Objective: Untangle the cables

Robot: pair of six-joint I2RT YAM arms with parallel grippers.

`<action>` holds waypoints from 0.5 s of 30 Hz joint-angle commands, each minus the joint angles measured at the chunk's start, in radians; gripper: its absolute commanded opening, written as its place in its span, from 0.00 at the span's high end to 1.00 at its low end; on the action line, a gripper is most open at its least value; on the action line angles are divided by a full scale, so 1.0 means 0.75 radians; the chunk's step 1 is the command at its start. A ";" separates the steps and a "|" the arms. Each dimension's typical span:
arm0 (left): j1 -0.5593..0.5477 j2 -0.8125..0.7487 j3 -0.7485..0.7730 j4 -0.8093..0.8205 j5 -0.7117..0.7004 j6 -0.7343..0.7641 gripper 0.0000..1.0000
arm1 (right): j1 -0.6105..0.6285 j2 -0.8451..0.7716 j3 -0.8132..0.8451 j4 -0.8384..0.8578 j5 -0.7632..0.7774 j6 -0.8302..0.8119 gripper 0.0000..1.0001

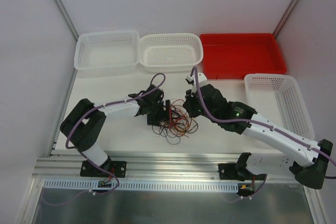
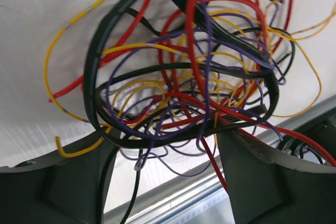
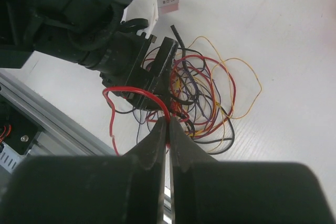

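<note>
Nearest the lens, the right end effector (image 3: 168, 129) is clenched, its tips apparently pinching a red strand (image 3: 131, 92) that arcs away to one side. The cables (image 1: 176, 121) lie in a loose tangle on the bench (image 1: 126, 137) just ahead of those tips and run between the spread, released fingers of the left end effector (image 2: 165, 142). I judge the wires light, limp and springy, so take an outlying loop, not the knot. Crossings and strand ends cannot be traced.
</note>
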 commanded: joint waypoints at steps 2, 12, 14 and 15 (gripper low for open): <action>0.001 0.051 0.012 -0.004 -0.171 -0.020 0.35 | 0.007 -0.139 0.036 -0.020 0.029 0.005 0.99; 0.128 -0.045 -0.052 -0.070 -0.382 0.056 0.41 | 0.004 -0.358 0.236 -0.283 0.218 -0.128 0.99; 0.199 -0.072 -0.074 -0.084 -0.395 0.068 0.41 | 0.004 -0.388 0.319 -0.347 0.254 -0.175 0.99; 0.228 -0.078 -0.086 -0.088 -0.399 0.070 0.41 | 0.004 -0.401 0.352 -0.369 0.269 -0.187 0.99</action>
